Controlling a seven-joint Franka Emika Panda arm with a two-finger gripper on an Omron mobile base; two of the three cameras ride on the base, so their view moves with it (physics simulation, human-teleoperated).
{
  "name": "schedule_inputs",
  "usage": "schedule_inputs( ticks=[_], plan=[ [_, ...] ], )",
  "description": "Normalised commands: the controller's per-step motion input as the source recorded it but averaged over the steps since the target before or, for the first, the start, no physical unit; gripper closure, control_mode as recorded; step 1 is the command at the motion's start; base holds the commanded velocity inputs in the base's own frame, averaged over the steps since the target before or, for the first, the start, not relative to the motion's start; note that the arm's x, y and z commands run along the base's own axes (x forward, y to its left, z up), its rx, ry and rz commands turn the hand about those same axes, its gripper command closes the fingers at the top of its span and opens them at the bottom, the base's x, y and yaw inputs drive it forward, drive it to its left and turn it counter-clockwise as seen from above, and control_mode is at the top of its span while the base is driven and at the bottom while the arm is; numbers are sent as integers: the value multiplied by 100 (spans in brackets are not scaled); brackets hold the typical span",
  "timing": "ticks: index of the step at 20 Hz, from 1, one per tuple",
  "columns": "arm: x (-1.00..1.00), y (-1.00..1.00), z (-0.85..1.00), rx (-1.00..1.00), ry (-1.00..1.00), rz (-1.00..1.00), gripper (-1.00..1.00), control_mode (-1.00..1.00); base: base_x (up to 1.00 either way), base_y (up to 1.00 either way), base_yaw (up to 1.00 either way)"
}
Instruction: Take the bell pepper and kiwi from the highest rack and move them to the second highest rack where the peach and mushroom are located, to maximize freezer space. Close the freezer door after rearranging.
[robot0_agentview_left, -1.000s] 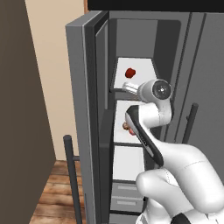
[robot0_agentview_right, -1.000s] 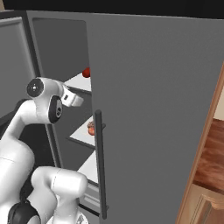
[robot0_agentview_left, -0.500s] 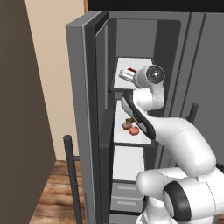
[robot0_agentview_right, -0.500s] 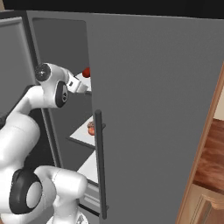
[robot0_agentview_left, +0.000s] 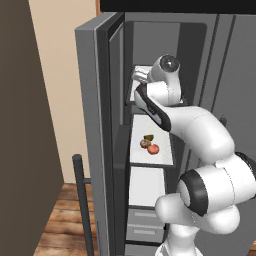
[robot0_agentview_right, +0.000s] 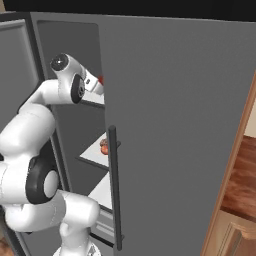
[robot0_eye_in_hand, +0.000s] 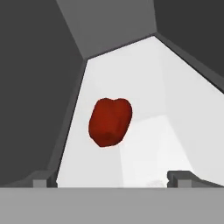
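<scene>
**Tool at the top rack, facing the pepper**

Your tool (robot0_eye_in_hand: 111, 177) is released, fingertips (robot0_eye_in_hand: 181, 177) spread wide and holding nothing. The bell pepper (robot0_eye_in_hand: 110, 121) lies on the highest rack (robot0_eye_in_hand: 148, 131) just ahead. One rack lower, the peach (robot0_agentview_left: 153, 148) touches the mushroom (robot0_agentview_left: 145, 143).

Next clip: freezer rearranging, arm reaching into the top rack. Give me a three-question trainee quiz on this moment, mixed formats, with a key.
1. True or false: the tool is shut on the bell pepper.
2. Multiple choice: the peach lies on (A) the highest rack, (B) the second highest rack, (C) a drawer.
3. Fill in: the freezer door stands ____.

Key:
1. False. In the hand view the fingertips stand wide apart, with the pepper lying ahead of them on the white shelf.
2. B
3. open
</scene>
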Motion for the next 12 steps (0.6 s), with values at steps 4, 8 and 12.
schedule_inputs(
  ticks=[4, 8, 12],
  plan=[
    [51, -1, 0, 0, 11, 3, -100, -100, 0, 0, 0],
    [37, 0, -3, 0, 1, 1, -100, -100, 0, 0, 0],
    [36, -2, -9, 0, 3, 1, -100, -100, 0, 0, 0]
  ],
)
